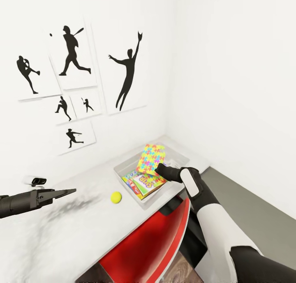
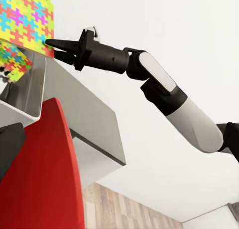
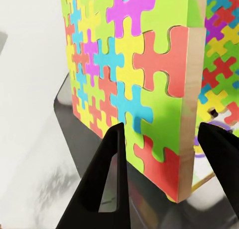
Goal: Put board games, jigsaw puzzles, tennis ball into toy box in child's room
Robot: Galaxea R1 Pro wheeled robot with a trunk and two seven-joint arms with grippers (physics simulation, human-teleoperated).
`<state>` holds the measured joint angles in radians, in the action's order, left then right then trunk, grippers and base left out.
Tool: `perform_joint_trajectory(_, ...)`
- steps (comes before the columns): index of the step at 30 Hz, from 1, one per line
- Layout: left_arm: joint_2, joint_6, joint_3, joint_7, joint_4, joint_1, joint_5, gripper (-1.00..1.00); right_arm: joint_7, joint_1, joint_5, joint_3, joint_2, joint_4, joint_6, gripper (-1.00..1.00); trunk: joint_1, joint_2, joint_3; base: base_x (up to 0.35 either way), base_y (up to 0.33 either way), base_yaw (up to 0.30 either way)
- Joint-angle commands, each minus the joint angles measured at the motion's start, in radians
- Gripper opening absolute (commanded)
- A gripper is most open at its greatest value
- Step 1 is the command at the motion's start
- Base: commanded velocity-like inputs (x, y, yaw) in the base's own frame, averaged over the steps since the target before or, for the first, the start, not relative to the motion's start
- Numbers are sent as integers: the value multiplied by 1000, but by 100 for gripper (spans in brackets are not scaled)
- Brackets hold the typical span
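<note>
Head view, right gripper [image 1: 158,168]: I see my right arm reaching over the toy box [image 1: 176,155], its fingertips at the lower edge of a jigsaw puzzle [image 1: 151,158] that stands tilted inside the box.
Head view, toy box: it sits on the pale table [image 1: 53,238] near the room corner; a board game [image 1: 144,184] with yellow, green and red print lies flat in its near end, under the puzzle's lower edge.
Head view, tennis ball: the tennis ball [image 1: 116,197] rests on the table just beside the box's near wall, apart from it.
Head view, left gripper [image 1: 70,191]: my left arm hangs over the table well apart from the box, fingers drawn to a point with nothing between them.
Head view, surroundings: baseball-player silhouette pictures [image 1: 76,57] hang on the white wall; a red chair [image 1: 152,246] is tucked under the table edge.

Left wrist view, right gripper [image 2: 48,42]: I see it from the side and below, its dark fingers meeting the puzzle [image 2: 27,19] at the sheet's edge; whether they pinch the sheet I cannot tell here.
Left wrist view, chair: the red chair [image 2: 45,184] back stands in front of the table.

Right wrist view, fingers [image 3: 107,174]: the two black fingers are spread wide, one on each side of the puzzle [image 3: 129,79], neither pressing on it.
Right wrist view, puzzle: it stands nearly upright on its edge between the fingers, and a second jigsaw puzzle [image 3: 221,64] shows behind it.
</note>
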<state>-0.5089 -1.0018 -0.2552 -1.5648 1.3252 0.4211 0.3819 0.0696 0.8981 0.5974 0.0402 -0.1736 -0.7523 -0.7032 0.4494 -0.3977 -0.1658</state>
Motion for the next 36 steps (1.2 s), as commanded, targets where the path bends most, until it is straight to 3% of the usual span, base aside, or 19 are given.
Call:
perform_joint_trajectory(1, 0, -11, 0, -4, 0, 1, 0, 100, 4, 4, -4, 4, -1, 8, -5, -100, 1, -2, -4, 0, 0, 0)
perform_joint_trajectory(11, 0, -11, -1, -4, 0, 1, -1, 100, 3, 57, -4, 4, -1, 97, -4, -100, 1, -2, -20, 0, 0, 0)
perform_joint_trajectory(22, 0, -11, -1, -4, 0, 1, -1, 100, 3, 60, -6, 4, -1, 103, -3, -100, 1, -2, -37, 0, 0, 2)
perform_joint_trajectory(32, 0, -11, -1, -4, 0, 1, -1, 100, 3, 60, -5, 3, -1, 102, -3, -100, 1, -2, -39, 0, 0, 1)
perform_joint_trajectory(33, 0, -11, -1, -4, 0, 1, -1, 100, 3, 61, -5, 3, -1, 102, -3, 100, 1, -2, -39, 0, 0, 0)
perform_joint_trajectory(36, 0, -11, 0, -3, 0, 1, -1, 100, 3, 61, -6, 3, -1, 102, -4, 100, 1, -2, -39, 0, 0, 0)
